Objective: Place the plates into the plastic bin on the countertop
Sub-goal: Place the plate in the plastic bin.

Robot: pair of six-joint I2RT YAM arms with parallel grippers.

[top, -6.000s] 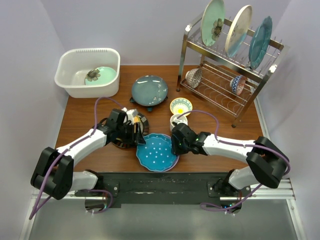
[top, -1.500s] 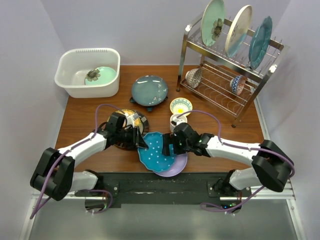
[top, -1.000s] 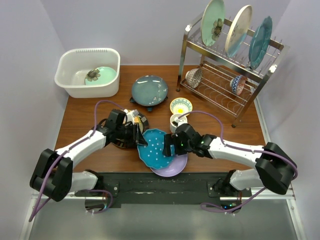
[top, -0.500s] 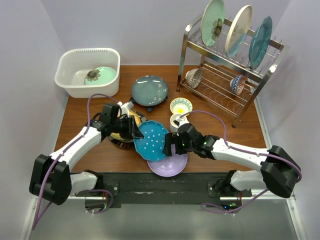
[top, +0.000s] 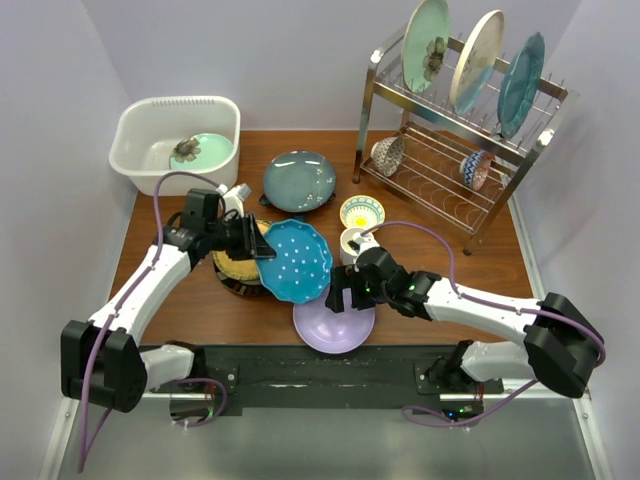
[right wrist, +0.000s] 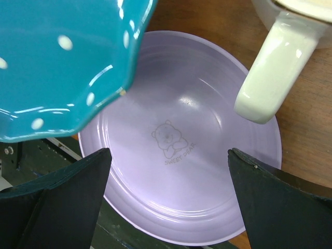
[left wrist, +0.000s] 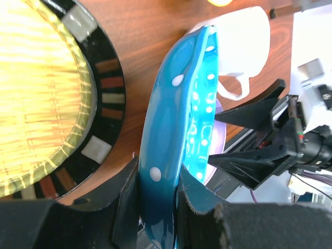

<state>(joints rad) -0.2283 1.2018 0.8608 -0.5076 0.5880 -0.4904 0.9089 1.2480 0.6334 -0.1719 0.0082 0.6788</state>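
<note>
My left gripper [top: 258,250] [left wrist: 158,202] is shut on the rim of the blue dotted plate [top: 297,262] [left wrist: 181,119], which hangs tilted above the countertop [top: 160,240]. Under it on the left lies the black-rimmed plate with a yellow woven centre [top: 232,272] [left wrist: 46,93]. The lilac plate [top: 335,325] [right wrist: 192,155] rests flat at the near edge. Right above it, my right gripper [top: 341,300] [right wrist: 168,151] stands wide open and holds nothing. The white plastic bin [top: 135,150] sits at the far left with a pale green floral plate [top: 200,152] inside. A dark teal plate [top: 298,180] lies mid-table.
A white mug [top: 355,240] [right wrist: 270,67] stands just beyond the lilac plate, with a small yellow-patterned bowl [top: 361,211] behind it. The steel dish rack [top: 455,175] at the far right carries three upright plates and two small bowls.
My left arm has lifted the blue dotted plate and carried it up and slightly to the left, uncovering the lilac plate. The right gripper has opened over the lilac plate.
</note>
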